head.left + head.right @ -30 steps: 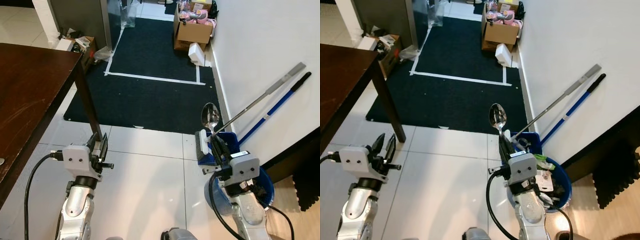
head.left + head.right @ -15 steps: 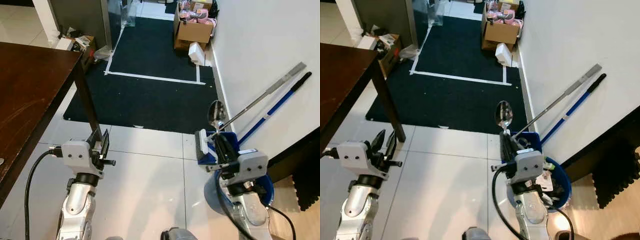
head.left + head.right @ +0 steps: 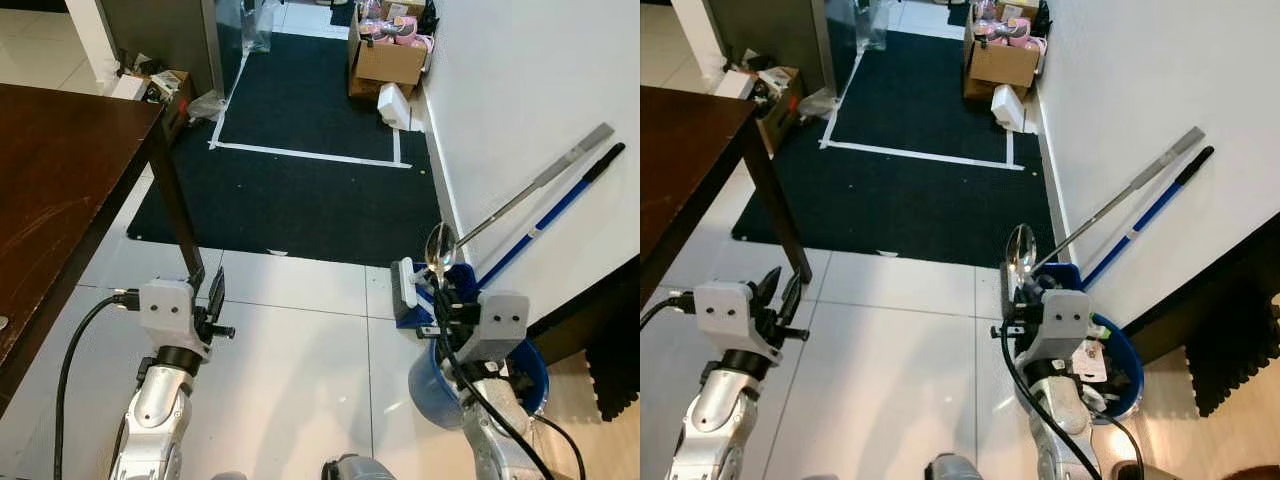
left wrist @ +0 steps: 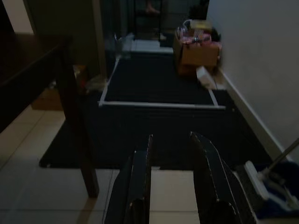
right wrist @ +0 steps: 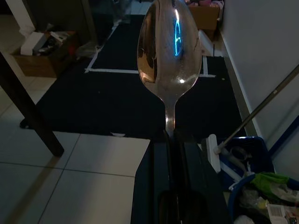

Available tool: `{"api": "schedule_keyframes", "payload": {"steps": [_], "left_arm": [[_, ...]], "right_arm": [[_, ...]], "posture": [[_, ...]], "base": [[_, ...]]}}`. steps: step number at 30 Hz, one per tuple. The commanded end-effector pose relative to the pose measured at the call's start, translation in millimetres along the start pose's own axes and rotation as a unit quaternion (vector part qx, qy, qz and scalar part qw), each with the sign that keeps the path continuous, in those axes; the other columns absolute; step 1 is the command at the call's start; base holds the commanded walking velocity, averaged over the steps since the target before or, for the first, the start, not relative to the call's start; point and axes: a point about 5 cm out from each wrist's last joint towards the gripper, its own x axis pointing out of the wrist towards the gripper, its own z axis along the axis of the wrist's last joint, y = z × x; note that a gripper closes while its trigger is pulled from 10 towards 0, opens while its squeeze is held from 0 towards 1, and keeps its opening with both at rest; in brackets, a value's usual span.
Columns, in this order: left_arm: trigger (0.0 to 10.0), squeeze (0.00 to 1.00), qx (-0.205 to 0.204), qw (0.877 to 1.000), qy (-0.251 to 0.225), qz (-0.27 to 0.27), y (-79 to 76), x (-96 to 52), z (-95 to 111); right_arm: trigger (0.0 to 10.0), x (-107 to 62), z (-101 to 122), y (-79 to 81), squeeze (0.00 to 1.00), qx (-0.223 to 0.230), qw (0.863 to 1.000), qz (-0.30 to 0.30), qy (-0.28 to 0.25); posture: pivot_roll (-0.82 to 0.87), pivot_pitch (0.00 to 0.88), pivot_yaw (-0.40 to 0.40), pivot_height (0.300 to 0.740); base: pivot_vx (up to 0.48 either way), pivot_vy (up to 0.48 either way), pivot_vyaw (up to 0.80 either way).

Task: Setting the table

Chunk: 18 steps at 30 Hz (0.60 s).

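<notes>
Polished steel spoon looks light, rigid and slippery; right gripper is clamped low on its handle, bowl forward, while left gripper hangs open near the table.

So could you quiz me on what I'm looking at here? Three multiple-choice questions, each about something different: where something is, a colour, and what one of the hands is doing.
1. Where does the dark wooden table stand relative to the robot?
A. On its left
B. On its right
C. Behind the blue bucket

2. What colour is the bucket by the wall?
A. Red
B. Blue
C. Yellow

3. What is the state of the right end effector?
A. Open and empty
B. Shut on a fork
C. Shut on the spoon

Answers:
1. A: the table runs along the left edge of the head views.
2. B: its rim and wall are blue, beside the right arm.
3. C: the spoon's handle is pinched between the black fingers, its bowl pointing forward.
</notes>
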Motion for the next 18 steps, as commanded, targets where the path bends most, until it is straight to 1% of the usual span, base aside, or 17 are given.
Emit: {"api": "schedule_keyframes", "payload": {"steps": [1,3,6,9,14,18], "left_arm": [[10.0,0.00,-0.001,1.000,0.016,-0.006,-0.7,-3.8,-5],[10.0,0.00,-0.003,0.999,0.031,-0.012,-0.6,-4.6,-8],[10.0,0.00,-0.020,0.998,0.052,-0.018,0.2,-6.6,-15],[10.0,0.00,-0.014,0.998,0.066,-0.020,1.5,-9.3,-20],[10.0,0.00,-0.016,0.997,0.068,-0.018,1.3,-9.6,-20],[10.0,0.00,-0.008,0.996,0.093,-0.013,1.1,-7.7,-26]], "right_arm": [[10.0,-1.1,2,-5.4,0.00,-0.002,1.000,-0.009,0.000],[10.0,-0.6,3,-5.2,0.00,-0.006,1.000,-0.005,0.003],[10.0,-0.2,4,-4.3,0.00,-0.007,1.000,-0.003,0.006],[10.0,-0.3,4,-3.1,0.00,-0.012,1.000,0.000,0.008],[10.0,-0.4,5,-3.4,0.00,-0.012,1.000,-0.001,0.010],[10.0,-0.7,4,-4.4,0.00,-0.013,1.000,-0.002,0.015]], "posture": [[0.04,0.050,-0.028,0.740],[0.04,0.050,-0.028,0.740],[0.04,0.046,-0.030,0.740],[0.04,0.043,-0.029,0.740],[0.04,0.043,-0.029,0.740],[0.03,0.036,-0.029,0.740]], "base": [[0.000,0.000,0.00],[0.000,0.000,0.00],[0.000,0.000,0.00],[0.000,0.000,0.00],[0.000,0.000,0.00],[0.000,0.000,0.00]]}}
